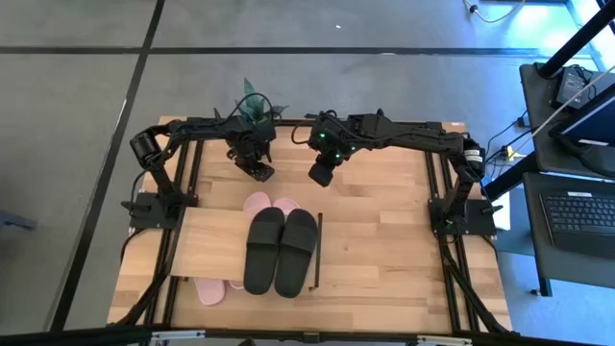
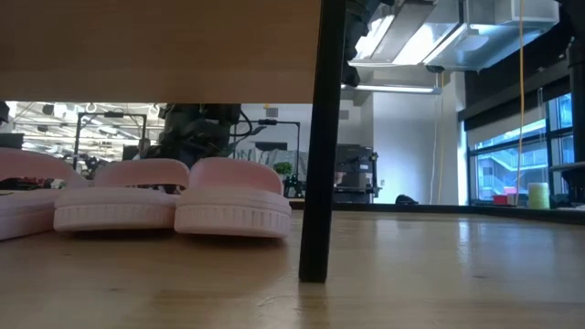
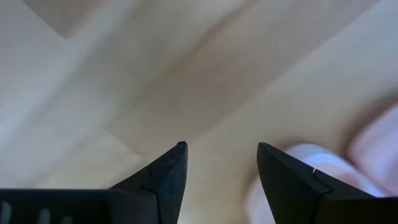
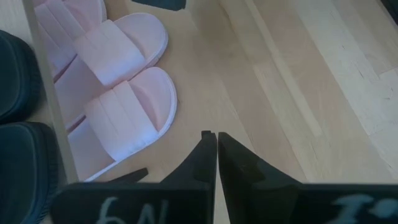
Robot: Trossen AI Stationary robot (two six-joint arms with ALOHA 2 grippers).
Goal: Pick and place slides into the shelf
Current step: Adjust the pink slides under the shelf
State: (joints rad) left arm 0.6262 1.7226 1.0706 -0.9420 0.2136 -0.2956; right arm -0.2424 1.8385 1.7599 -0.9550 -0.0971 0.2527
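Under shelf (image 1: 216,245) — pink slides (image 1: 272,205) half hidden, black pair (image 1: 281,252) on top.

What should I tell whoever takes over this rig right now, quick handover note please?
Left gripper: open, empty, above bare tabletop at the far side.
Right gripper: shut, empty, also at the far side, just beyond the shelf.
Black pair: lying side by side on top of the shelf board.
Pink pair: under the board, toes sticking out on the far side.
Another pink slide pokes out from under the board's near edge; whether its partner sits beside it cannot be seen clearly.
Done: every slide in view is on or under the shelf.
Left: nudge the pink pair further in, then park the arms.
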